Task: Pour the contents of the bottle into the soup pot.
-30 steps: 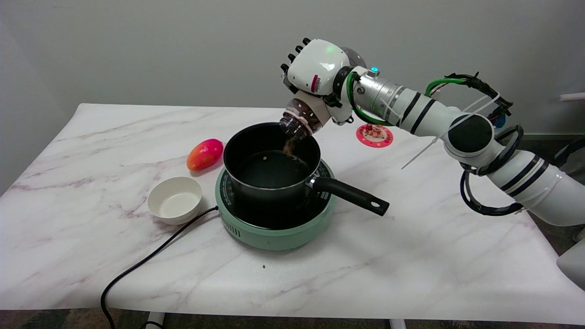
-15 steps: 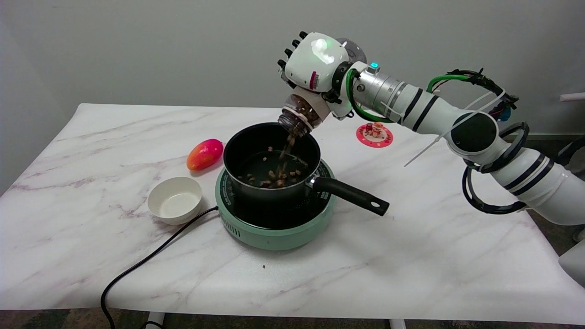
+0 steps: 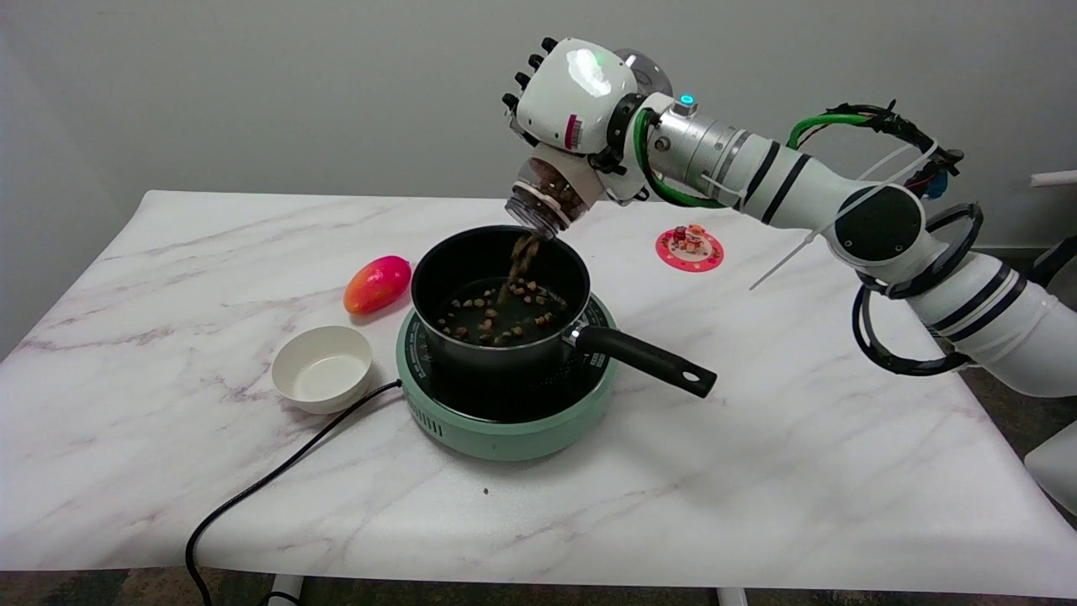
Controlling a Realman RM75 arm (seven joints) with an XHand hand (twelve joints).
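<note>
Now the right hand (image 3: 576, 105), gripping the tilted bottle (image 3: 547, 195) mouth-down above the soup pot (image 3: 501, 299) on the surface (image 3: 757, 471), has risen over the last second, and brown pieces (image 3: 496, 316) have spread across the pot's base, so pouring looks well underway.

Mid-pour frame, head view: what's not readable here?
- Clear plastic bottle: how much is left inside, body covered by the right robot hand.
- Finger placement on the bottle: hidden behind the hand's white back shell.
- Black soup pot: near part of its floor, hidden by its own front wall.
- Black power cord: plug end, cut off at the bottom edge.
</note>
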